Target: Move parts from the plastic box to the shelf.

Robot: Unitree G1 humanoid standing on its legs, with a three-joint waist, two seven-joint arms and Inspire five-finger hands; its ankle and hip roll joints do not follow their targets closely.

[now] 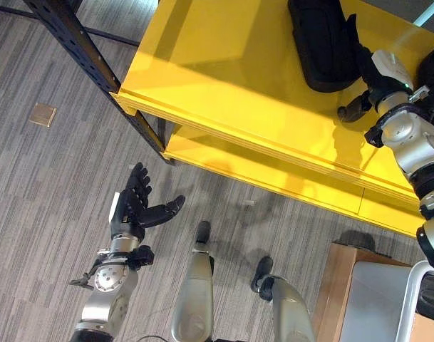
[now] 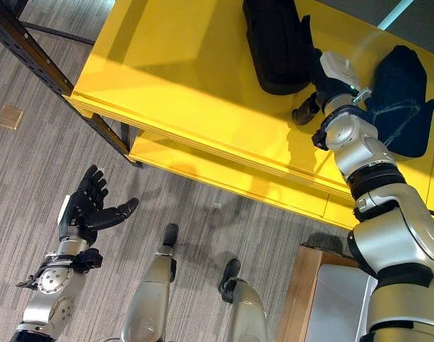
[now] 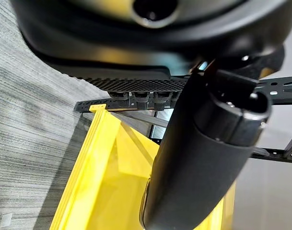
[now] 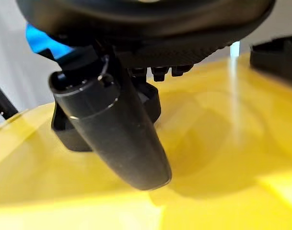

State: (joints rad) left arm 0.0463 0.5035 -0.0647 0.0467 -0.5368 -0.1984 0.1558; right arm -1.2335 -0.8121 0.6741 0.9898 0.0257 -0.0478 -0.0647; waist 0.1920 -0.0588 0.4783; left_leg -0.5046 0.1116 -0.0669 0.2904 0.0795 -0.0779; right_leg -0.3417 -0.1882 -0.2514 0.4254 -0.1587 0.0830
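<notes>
The right hand moves open and empty beside a black part on the shelf, apparently just placed; the left hand hangs wide, idle.

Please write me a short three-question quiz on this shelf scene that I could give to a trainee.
1. True or false: the left hand is holding a black part.
2. Where is the right hand? A) over the floor B) on the top board of the yellow shelf, beside a long black part C) inside a box
3. Fill in: a second dark part lies on the shelf on the far side of the right arm from the long ____ part.

Key
1. False: it hangs open over the grey floor, with nothing in it.
2. B
3. black
</notes>
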